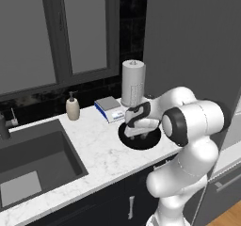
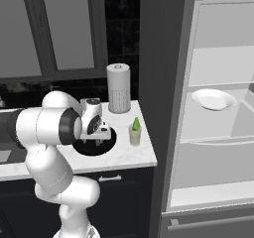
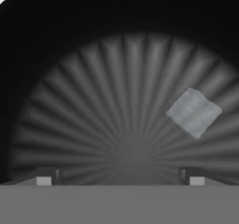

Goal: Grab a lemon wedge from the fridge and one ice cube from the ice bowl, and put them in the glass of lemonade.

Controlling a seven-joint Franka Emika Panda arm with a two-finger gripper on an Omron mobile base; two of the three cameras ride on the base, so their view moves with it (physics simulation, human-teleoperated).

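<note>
The step in hand is the ice-cube pick; the lemon wedge already sits in the glass of lemonade, its green tip standing above the rim, so that half of the task reads as done. The gripper hangs low over the ice bowl, which rests on the white marble counter in front of the paper-towel roll; the glass stands just beside the bowl on its fridge side.

Jaw state: released; in the hand view the 2 fingertips stand wide apart at the bottom edge with nothing between them. 1 ice cube lies on the ribbed floor of the bowl, off to the right of the gap and rotated diamond-wise to the jaws.

The next move calls for a sideways shift to centre the cube between the fingers, probably a wrist turn to meet its flat faces, then a short descent and a close; the cube looks small and slippery, so an off-centre close could push it aside.

Hard to make out: the arm hides much of the bowl in both base views; the cube is seen from the hand view alone; the fridge stands open, its plate on a shelf, its lower part cut off by the frame.
</note>
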